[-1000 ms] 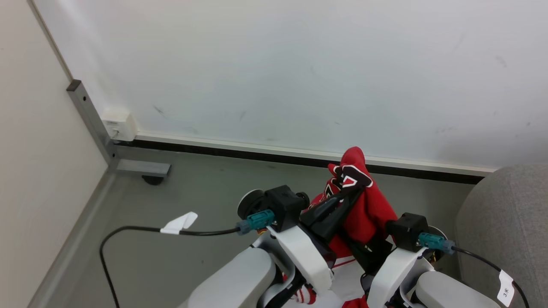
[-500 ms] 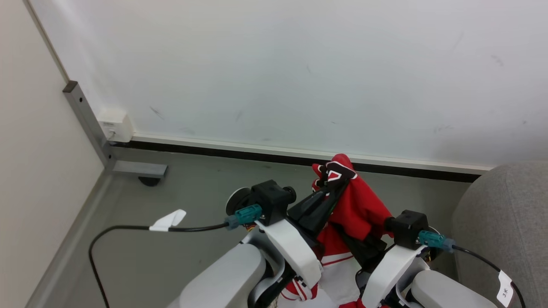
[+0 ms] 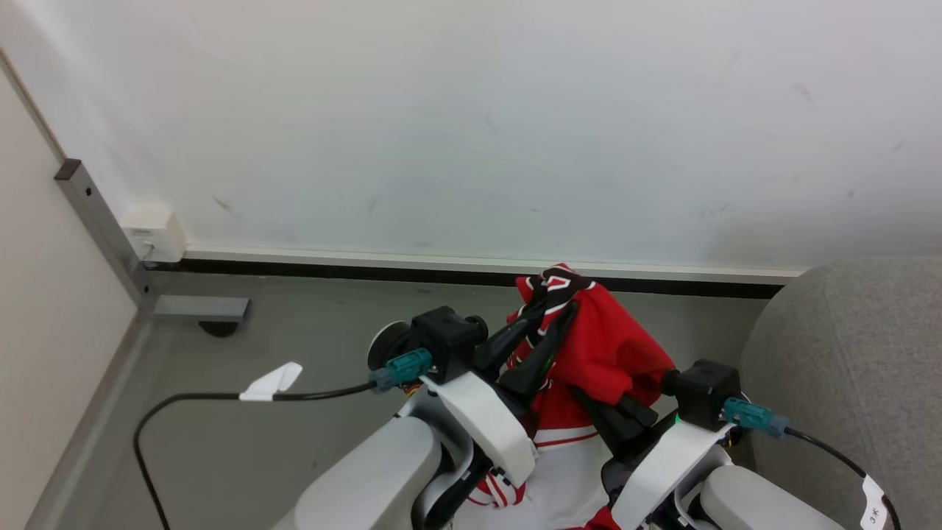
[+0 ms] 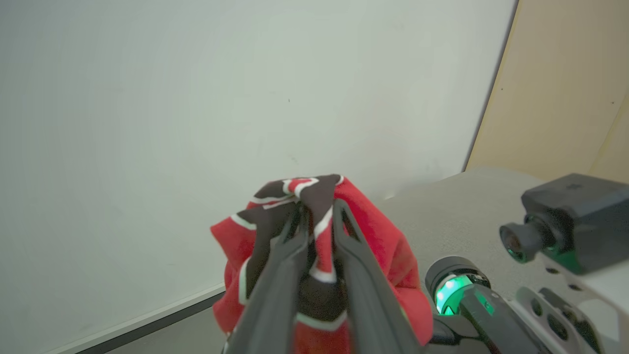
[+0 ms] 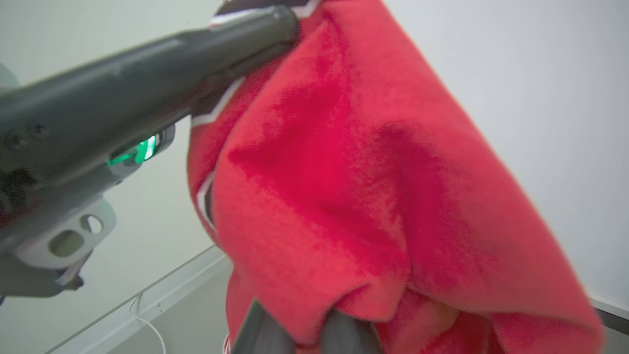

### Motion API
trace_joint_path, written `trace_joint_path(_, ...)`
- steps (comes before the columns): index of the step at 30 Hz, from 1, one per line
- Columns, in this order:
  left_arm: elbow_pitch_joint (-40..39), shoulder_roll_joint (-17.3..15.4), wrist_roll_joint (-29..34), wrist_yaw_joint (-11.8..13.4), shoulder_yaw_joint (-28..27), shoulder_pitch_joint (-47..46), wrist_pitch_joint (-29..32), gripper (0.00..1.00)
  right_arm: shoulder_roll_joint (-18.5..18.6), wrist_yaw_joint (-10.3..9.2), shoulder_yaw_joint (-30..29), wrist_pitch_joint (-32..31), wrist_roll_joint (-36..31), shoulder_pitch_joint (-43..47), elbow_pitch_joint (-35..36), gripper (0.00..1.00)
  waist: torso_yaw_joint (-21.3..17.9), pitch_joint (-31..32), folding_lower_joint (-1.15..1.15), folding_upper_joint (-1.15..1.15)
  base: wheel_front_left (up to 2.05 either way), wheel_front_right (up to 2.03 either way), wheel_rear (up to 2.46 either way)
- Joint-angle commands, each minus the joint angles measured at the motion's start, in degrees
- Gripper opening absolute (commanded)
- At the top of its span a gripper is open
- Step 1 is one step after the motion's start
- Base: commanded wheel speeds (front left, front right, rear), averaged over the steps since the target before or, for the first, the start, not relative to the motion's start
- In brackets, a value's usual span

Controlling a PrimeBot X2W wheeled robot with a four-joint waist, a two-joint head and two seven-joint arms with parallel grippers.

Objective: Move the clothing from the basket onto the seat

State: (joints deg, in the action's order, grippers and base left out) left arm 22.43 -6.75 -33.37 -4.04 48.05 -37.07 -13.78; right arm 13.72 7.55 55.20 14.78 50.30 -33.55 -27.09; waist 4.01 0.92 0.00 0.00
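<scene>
Before the far wall (image 3: pixel 471 132), left gripper (image 3: pixel 548 309) clamps the clothing (image 3: pixel 611 346); right gripper (image 3: pixel 614 421) is closed under its fold. The seat (image 3: pixel 846 353) edges in right; floor (image 3: pixel 294 346) open left.

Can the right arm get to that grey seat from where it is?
Probably yes: the seat lies close beside the right tool, with just floor between them.
</scene>
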Motion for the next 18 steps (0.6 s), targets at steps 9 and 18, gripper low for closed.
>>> trace_joint_path(9, -2.86, -1.45, 0.06, -0.18, 1.14, 2.35, -0.47, 1.00, 0.26, -0.12, -7.59, 0.45, -3.33, 4.77, 4.10, 0.00, -5.00, -0.46, 0.00, 0.00, 0.00, 0.00, 0.00)
trace_joint_path(18, -7.53, -2.97, 1.39, -0.17, 0.72, 3.41, -1.07, 1.00, 2.17, -0.12, -15.29, 0.45, -7.02, 7.60, 6.63, 0.00, -13.03, -2.00, 0.00, 0.00, 0.00, 0.00, 0.00)
